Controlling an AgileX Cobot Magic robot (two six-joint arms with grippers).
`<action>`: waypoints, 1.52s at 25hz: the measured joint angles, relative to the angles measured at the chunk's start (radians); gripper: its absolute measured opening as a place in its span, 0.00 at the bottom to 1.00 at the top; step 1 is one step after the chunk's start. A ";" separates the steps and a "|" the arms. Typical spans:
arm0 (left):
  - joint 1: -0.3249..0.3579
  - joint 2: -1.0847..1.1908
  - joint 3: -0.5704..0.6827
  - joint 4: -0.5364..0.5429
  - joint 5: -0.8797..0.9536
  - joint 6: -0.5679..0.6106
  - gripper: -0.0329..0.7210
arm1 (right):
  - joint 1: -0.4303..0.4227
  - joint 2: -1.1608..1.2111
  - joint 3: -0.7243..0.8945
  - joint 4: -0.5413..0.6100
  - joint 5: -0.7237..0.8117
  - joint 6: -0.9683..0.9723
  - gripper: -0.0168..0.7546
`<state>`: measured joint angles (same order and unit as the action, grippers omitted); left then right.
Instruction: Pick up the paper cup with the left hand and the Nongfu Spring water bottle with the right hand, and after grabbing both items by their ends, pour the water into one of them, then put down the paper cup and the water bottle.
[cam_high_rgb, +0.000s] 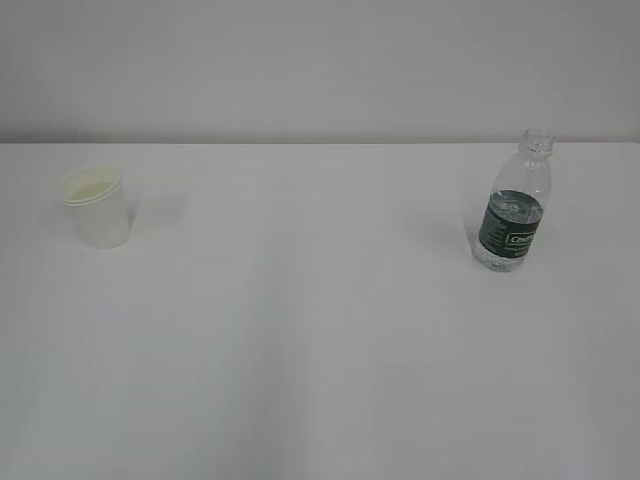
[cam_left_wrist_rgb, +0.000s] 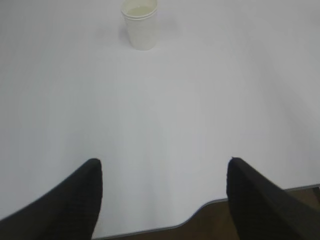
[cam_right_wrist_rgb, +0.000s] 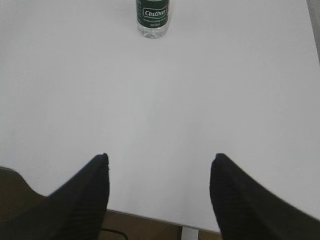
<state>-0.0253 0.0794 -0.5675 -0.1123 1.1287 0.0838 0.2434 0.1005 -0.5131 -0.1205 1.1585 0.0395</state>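
Cup and bottle upright on the white bench (cam_high_rgb: 320, 350), well apart.

The paper cup (cam_high_rgb: 97, 207) stands far left, the uncapped bottle (cam_high_rgb: 513, 215) far right. Left pincer (cam_left_wrist_rgb: 162, 197) and right pincer (cam_right_wrist_rgb: 159, 192) hang at the near edge, jaws spread wide, holding nothing, far from both.
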 joint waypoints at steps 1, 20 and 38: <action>0.000 0.000 0.000 0.000 0.000 0.000 0.78 | 0.000 0.000 0.000 0.002 0.000 0.000 0.65; 0.000 0.000 0.036 0.009 -0.017 0.000 0.73 | 0.000 0.000 0.018 0.004 -0.015 -0.002 0.65; 0.000 0.000 0.036 0.009 -0.018 0.000 0.73 | 0.000 0.000 0.018 0.002 -0.020 -0.002 0.78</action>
<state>-0.0253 0.0794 -0.5311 -0.1031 1.1104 0.0838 0.2434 0.1005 -0.4952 -0.1188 1.1389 0.0378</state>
